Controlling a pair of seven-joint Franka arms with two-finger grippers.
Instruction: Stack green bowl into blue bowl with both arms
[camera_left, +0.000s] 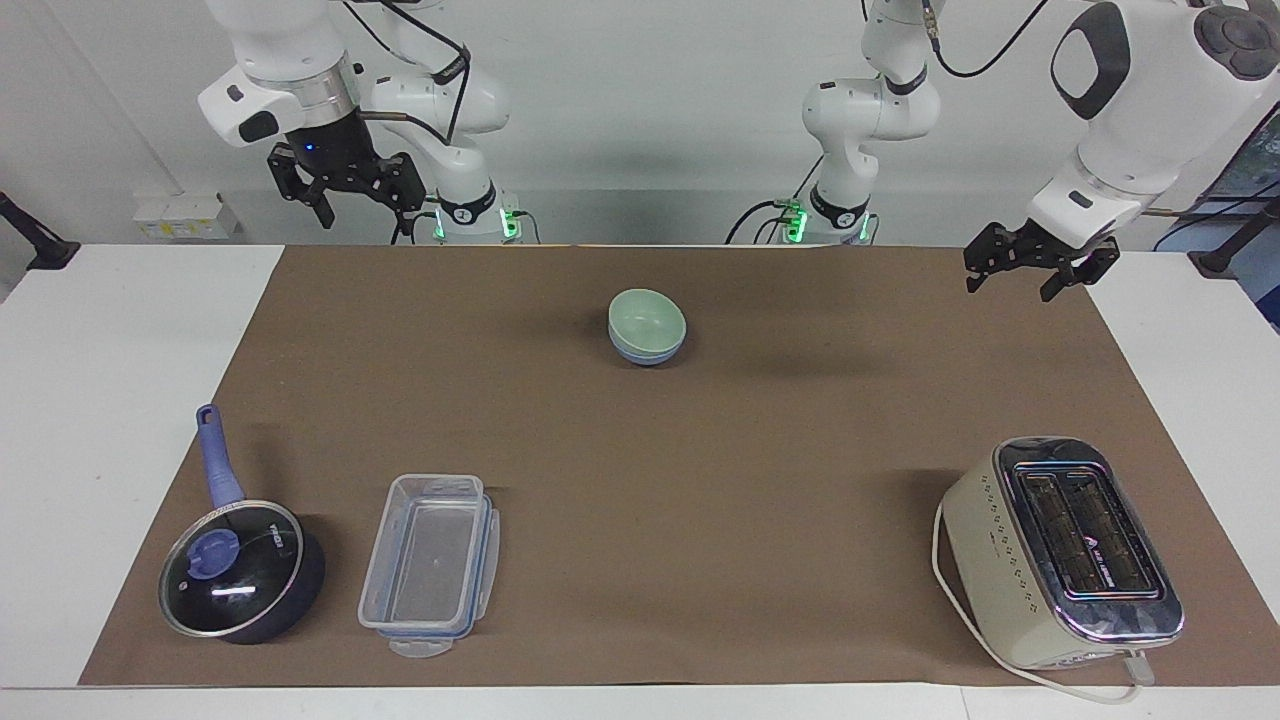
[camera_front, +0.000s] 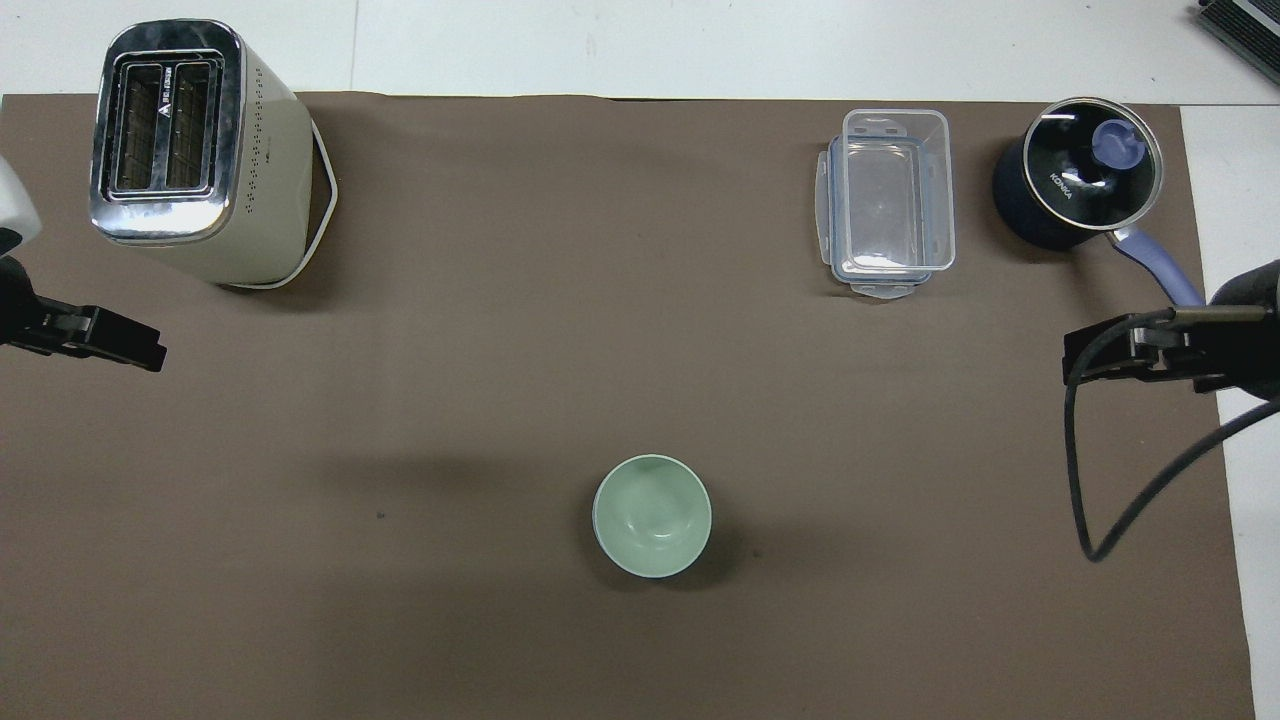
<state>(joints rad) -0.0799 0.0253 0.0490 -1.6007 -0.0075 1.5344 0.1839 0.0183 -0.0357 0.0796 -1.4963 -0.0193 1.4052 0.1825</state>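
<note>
My green bowl (camera_left: 647, 317) sits nested in the blue bowl (camera_left: 646, 352) on the brown mat (camera_left: 700, 470), nearer to me than the toaster (camera_left: 1062, 552). The facing view shows the blue rim beneath; from overhead only the green bowl (camera_front: 652, 515) shows. My left gripper (camera_left: 1030, 263) and right gripper (camera_left: 345, 190) hang spread and empty over the mat's ends. White counter (camera_left: 110, 330), pale wall.

- Readable in white capitals on the black glass lid of the dark blue saucepan (camera_front: 1078, 172): "KONKA".
- On the chrome top of the cream two-slot toaster (camera_front: 190, 150), a small triangle logo with lettering beside it, too small to make out.
</note>
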